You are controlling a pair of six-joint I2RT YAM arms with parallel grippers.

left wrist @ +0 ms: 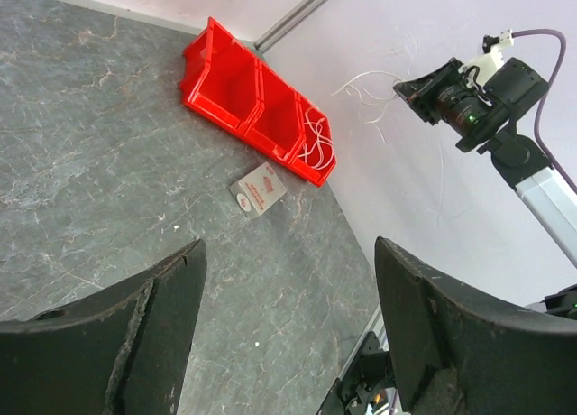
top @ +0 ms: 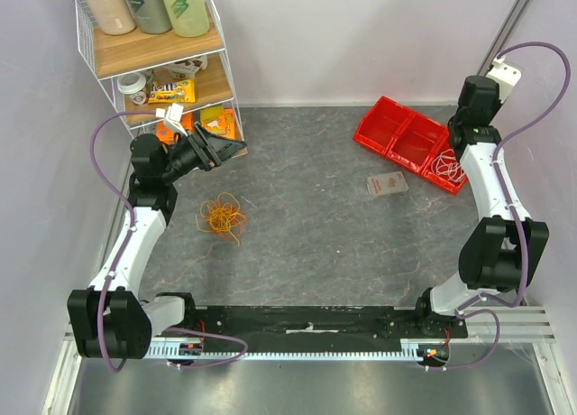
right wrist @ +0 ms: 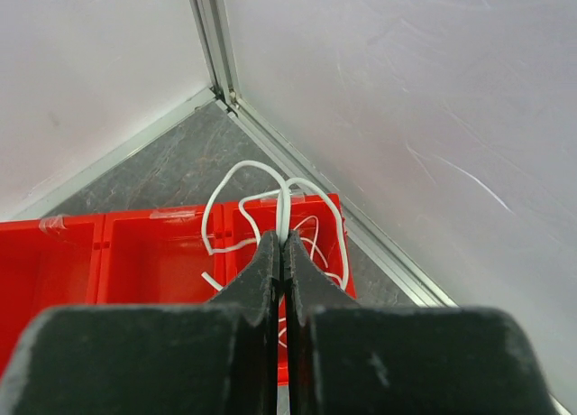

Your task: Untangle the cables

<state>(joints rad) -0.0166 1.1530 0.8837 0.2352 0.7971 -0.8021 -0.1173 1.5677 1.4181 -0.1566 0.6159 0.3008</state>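
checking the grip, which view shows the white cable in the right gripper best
Right wrist view: the white cable loops up from the tips of the shut right gripper, over the red bin. The left wrist view shows thin strands dangling from it, far off; the top view only white loops in the bin.

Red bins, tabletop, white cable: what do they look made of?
Red bins: probably moulded plastic, glossy, uniform colour, thin divider walls. Tabletop: matte grey with stone-like veining; real stone or printed laminate, can't tell. White cable, pinched in the right gripper: smooth plastic-looking sheath, bends in soft loops.
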